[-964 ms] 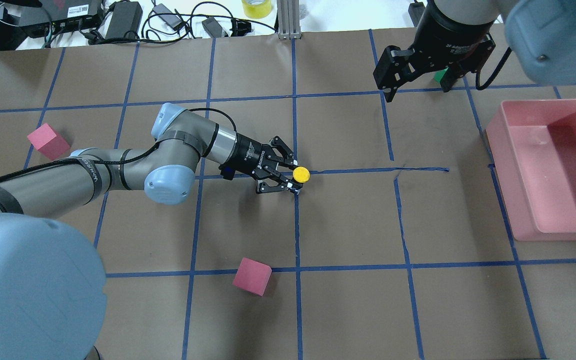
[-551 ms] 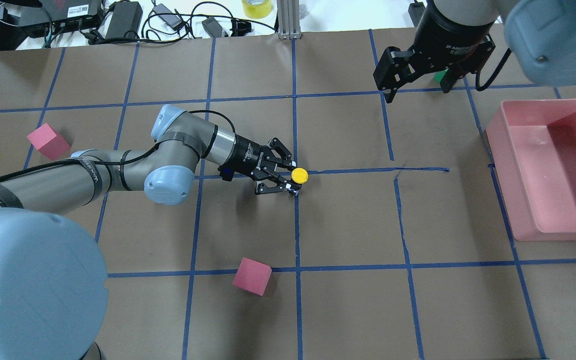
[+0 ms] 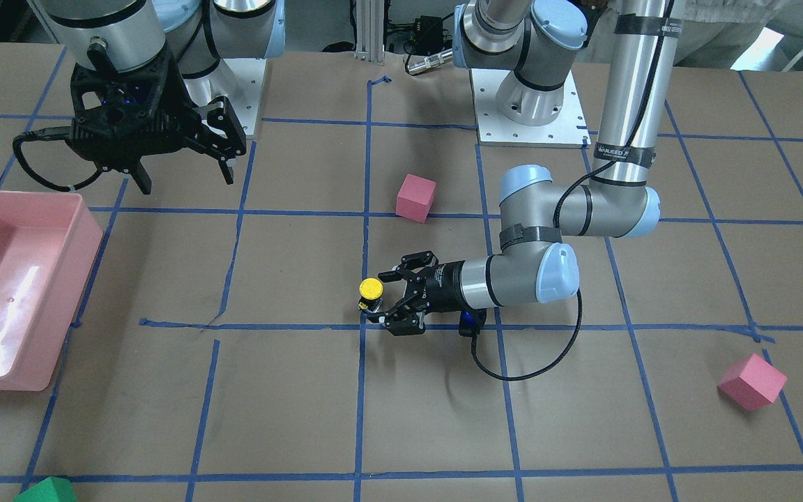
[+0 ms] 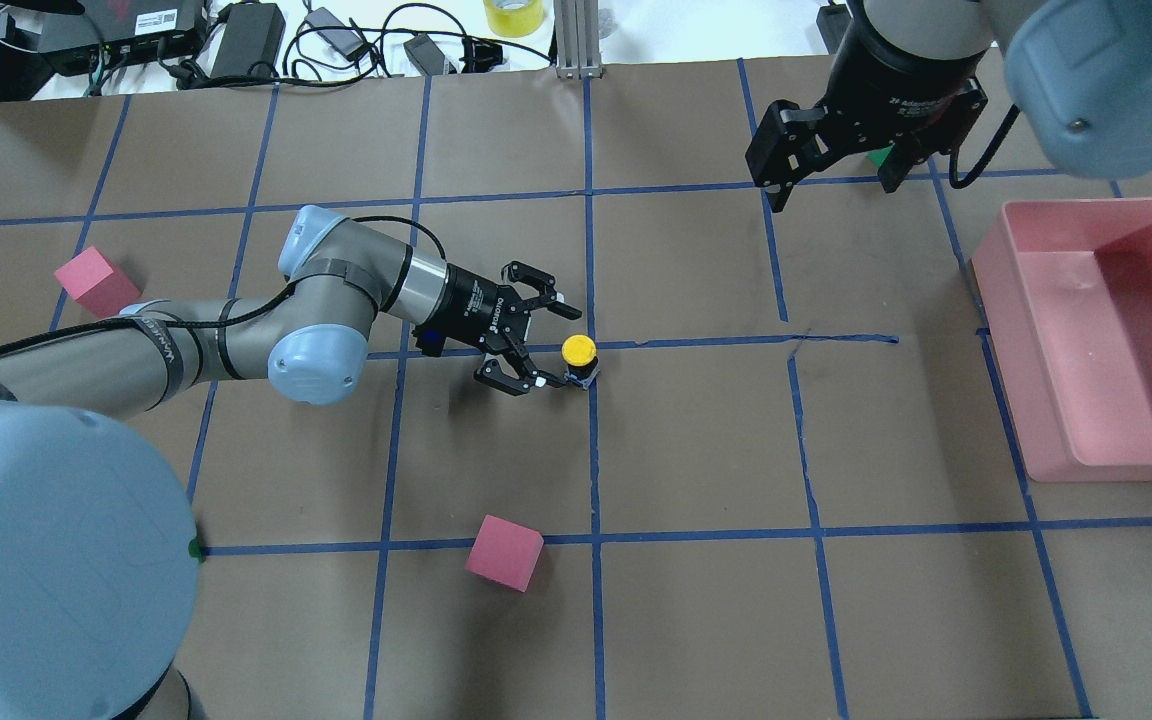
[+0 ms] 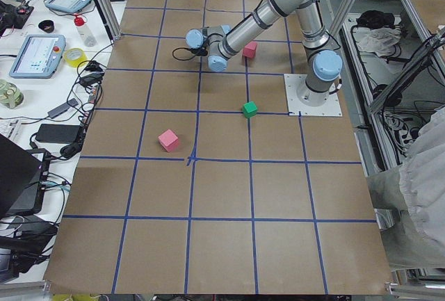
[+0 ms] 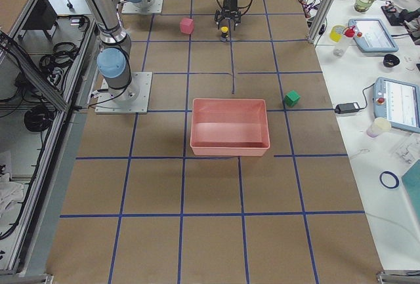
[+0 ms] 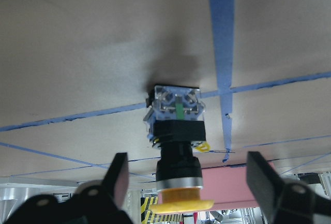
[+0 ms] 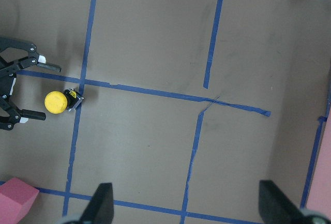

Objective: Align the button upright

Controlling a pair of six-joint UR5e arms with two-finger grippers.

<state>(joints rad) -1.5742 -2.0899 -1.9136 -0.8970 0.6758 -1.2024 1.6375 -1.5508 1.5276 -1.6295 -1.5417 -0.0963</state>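
Note:
The button (image 4: 578, 351), with its yellow cap on top and its silver-white base on the paper, stands upright on a blue tape crossing in mid table. It also shows in the front view (image 3: 371, 290), the left wrist view (image 7: 176, 131) and the right wrist view (image 8: 57, 101). My left gripper (image 4: 556, 348) lies low and level just left of it, open, with the jaws on either side of the button and not touching it (image 3: 382, 298). My right gripper (image 4: 833, 183) hangs open and empty over the far right of the table (image 3: 185, 180).
A pink bin (image 4: 1011, 330) stands at the right edge. One pink cube (image 4: 96, 282) lies far left and another (image 4: 504, 552) lies near the front, below the left gripper. A green cube (image 3: 46, 490) lies under the right gripper. Cables and devices line the far edge.
My left gripper has opened, let go of the button and drawn back a little to the left. The button now stands free on the tape crossing. The right arm has barely moved.

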